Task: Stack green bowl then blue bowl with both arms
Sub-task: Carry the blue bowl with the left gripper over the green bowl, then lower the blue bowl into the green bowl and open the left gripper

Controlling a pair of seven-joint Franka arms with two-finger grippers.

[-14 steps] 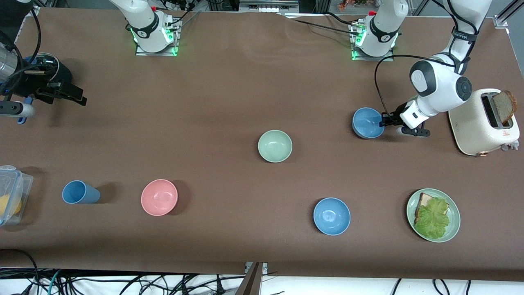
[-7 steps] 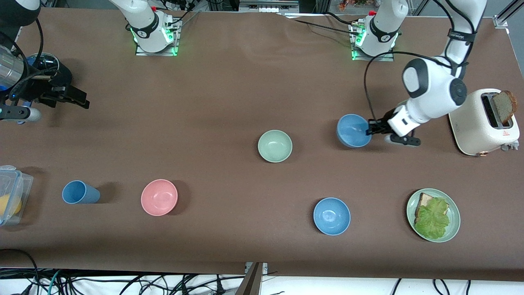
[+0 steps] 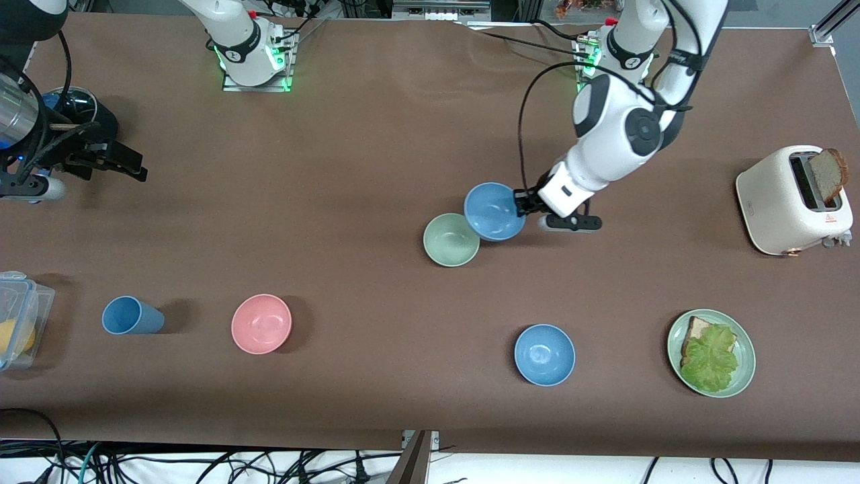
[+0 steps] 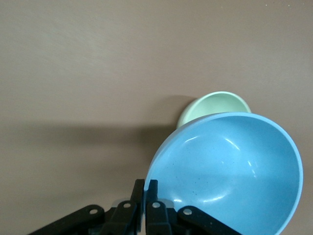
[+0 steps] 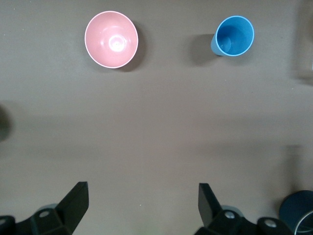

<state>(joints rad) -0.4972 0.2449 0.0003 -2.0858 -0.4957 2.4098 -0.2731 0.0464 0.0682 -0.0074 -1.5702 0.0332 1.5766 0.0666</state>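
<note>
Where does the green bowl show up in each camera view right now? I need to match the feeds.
Front view: the green bowl sits mid-table, its rim partly covered by the blue bowl that the left end effector carries.
Left wrist view: only its upper rim shows past the blue bowl.
Right wrist view: not in it.
Shared landmark: the blue bowl, seen in the front and left wrist views.
</note>
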